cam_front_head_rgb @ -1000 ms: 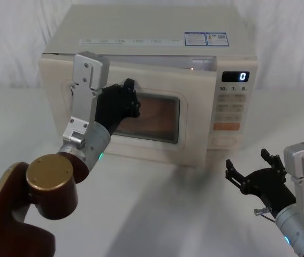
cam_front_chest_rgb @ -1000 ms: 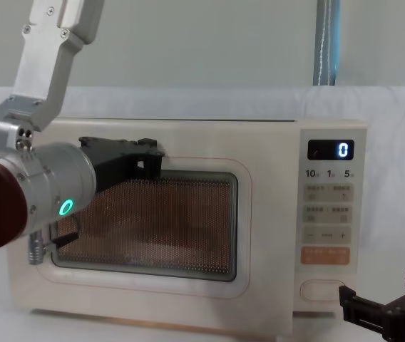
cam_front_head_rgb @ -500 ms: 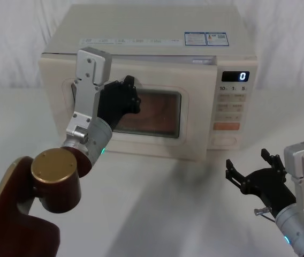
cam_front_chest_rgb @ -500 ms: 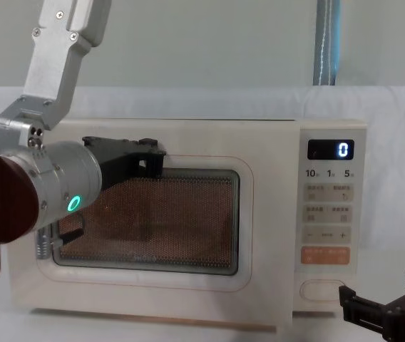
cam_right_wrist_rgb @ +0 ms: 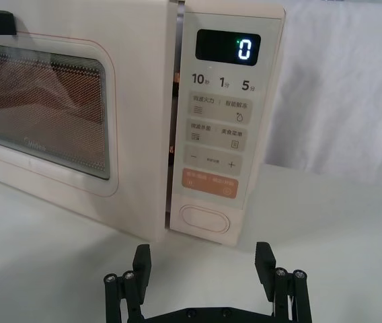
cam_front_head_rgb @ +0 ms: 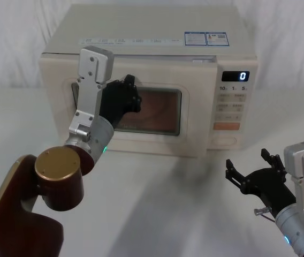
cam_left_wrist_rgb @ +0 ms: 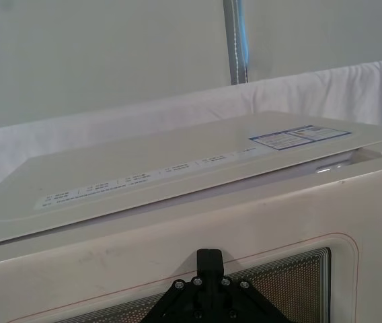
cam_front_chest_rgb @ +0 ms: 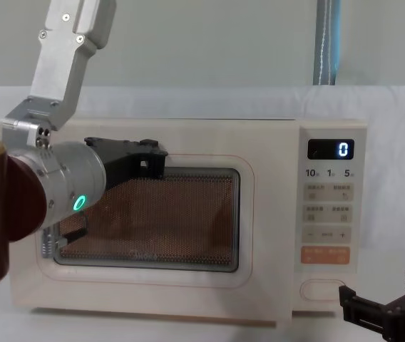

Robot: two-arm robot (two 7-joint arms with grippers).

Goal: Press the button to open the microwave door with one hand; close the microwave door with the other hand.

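The left tool [cam_front_head_rgb: 121,99] leans flat against the microwave door [cam_front_head_rgb: 192,115], fingers unreadable, because a push there seats it; the door looks nearly flush. At four o'clock the right tool [cam_front_head_rgb: 250,174] waits released above the surface [cam_front_head_rgb: 168,203], below the button [cam_right_wrist_rgb: 204,219].

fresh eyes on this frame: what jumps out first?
The cream microwave at centre, with the left gripper pressed against the microwave door over its dark window. The lit display reading 0 stands out at upper right of the front. The right gripper hangs open above the table, in front of and below the button.
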